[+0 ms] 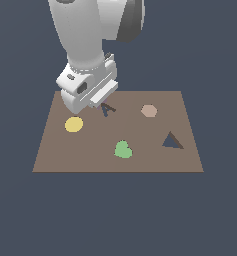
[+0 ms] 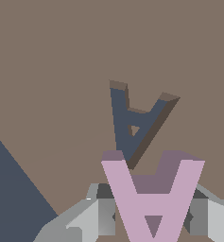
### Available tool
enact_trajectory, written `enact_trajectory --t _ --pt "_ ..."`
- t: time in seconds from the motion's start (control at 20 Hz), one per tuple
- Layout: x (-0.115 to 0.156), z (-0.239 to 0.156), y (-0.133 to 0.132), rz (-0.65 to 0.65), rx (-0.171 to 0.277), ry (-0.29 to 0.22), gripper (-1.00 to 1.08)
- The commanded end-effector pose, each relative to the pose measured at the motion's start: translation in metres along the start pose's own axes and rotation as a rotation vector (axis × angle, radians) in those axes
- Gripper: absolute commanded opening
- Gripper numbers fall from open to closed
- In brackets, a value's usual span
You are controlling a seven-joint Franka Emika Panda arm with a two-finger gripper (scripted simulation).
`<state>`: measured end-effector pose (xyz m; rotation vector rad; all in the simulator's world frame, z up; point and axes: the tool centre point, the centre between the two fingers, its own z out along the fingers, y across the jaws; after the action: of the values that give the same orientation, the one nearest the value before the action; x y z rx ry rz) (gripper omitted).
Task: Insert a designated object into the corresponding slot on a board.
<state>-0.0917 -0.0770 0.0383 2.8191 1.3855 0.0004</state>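
Gripper [image 2: 152,218] (clasping block [image 2: 152,198]) — beside slot [image 2: 134,124]

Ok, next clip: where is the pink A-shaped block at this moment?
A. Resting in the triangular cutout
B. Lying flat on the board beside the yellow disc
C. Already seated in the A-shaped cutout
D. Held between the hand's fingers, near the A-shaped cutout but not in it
D: in the wrist view the pink A block sits gripped between the hand's fingers, while the A-shaped cutout in the board shows dark and empty.
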Motion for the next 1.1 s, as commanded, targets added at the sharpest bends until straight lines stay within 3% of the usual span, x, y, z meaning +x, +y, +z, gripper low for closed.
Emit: enact_trajectory --t 0.0,0.55,1.05 --pt "0.009 -0.001 -0.002 0.058 0.0 0.0 -1.0" --pt "0.037 -0.002 -0.004 0.216 0.0 0.0 -1.0" --pt "0.042 -0.001 -0.004 0.241 0.0 0.0 -1.0"
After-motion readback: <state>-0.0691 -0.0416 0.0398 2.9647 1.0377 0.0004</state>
